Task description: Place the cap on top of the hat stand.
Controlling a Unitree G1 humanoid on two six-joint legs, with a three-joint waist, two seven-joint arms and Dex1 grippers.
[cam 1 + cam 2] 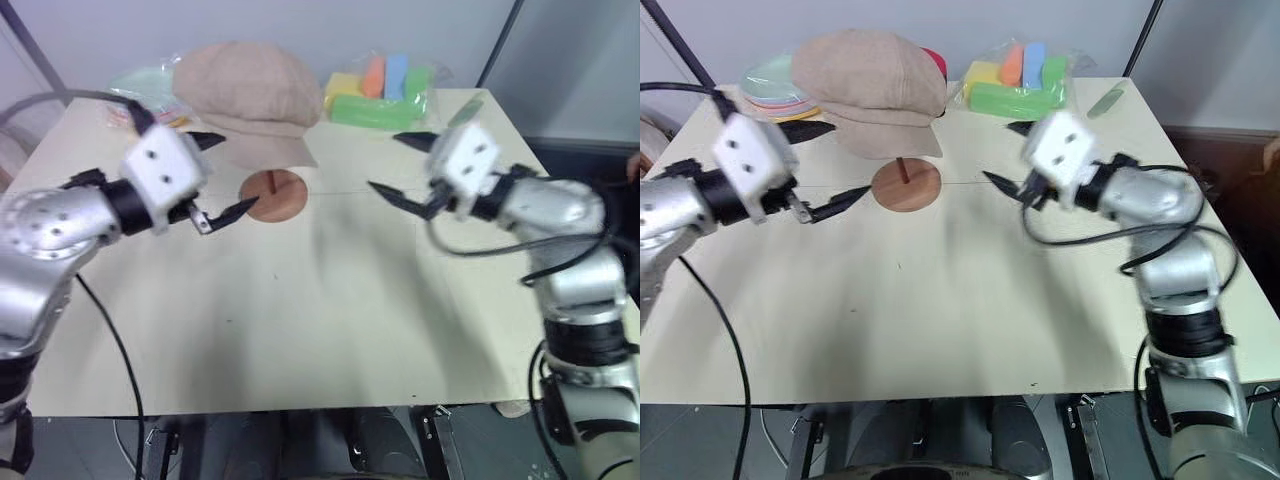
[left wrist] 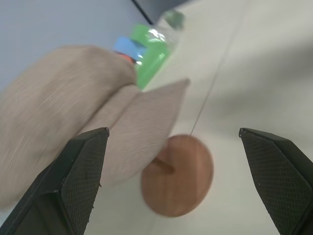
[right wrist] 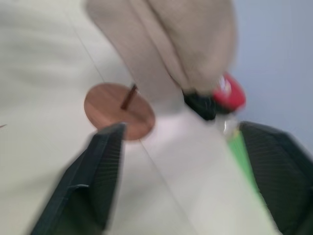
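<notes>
Both the left gripper (image 1: 215, 180) and the right gripper (image 1: 405, 168) stood spread and empty, one at each side of the brown wooden hat stand (image 1: 905, 184). The soft beige fabric cap (image 1: 872, 85) rested on the table behind it, brim toward the robot; it looked light and floppy, best taken at the crown sides

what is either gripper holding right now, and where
Nothing. Left gripper and right gripper are both open and empty; the cap sits on the table behind the hat stand.
</notes>
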